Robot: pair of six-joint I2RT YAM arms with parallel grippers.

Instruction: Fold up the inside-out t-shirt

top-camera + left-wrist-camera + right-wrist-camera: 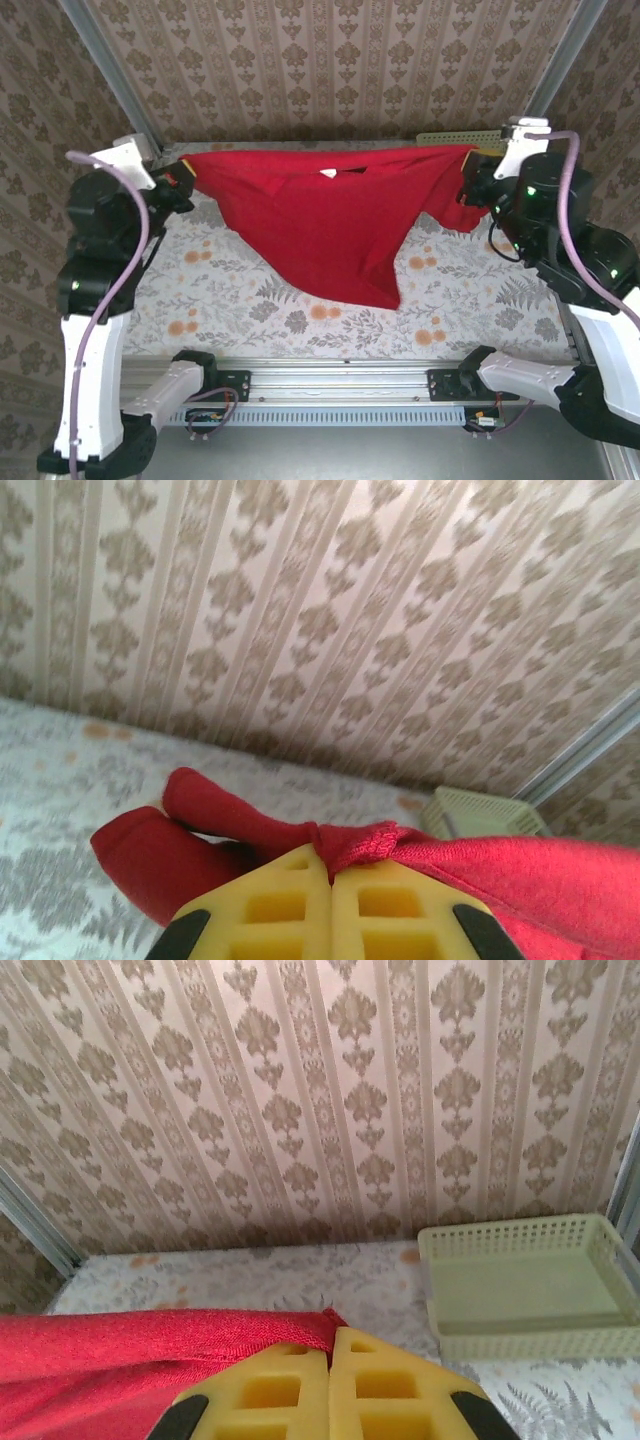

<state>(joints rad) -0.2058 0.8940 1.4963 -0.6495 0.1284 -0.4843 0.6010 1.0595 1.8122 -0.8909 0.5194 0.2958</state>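
Hanging between the two sets of jaws, the inside-out t-shirt [330,230] is stretched in a taut line along its upper edge, and the rest of it sags in a point toward the floral-covered counter [480,290]. A small white tag [328,173] shows about midway between the jaws.

The left jaws are closed tight, yellow pads [270,910] pressed together on a bunched red hem at their tips. The right jaws are likewise closed, pads [390,1395] pinching the cloth's stitched edge, which runs off to their left.

A pale green perforated basket [540,1340] sits on the counter just beyond and to the right of the right jaws. Its smooth floor and holed walls are in plain sight, and the shirt is outside it.
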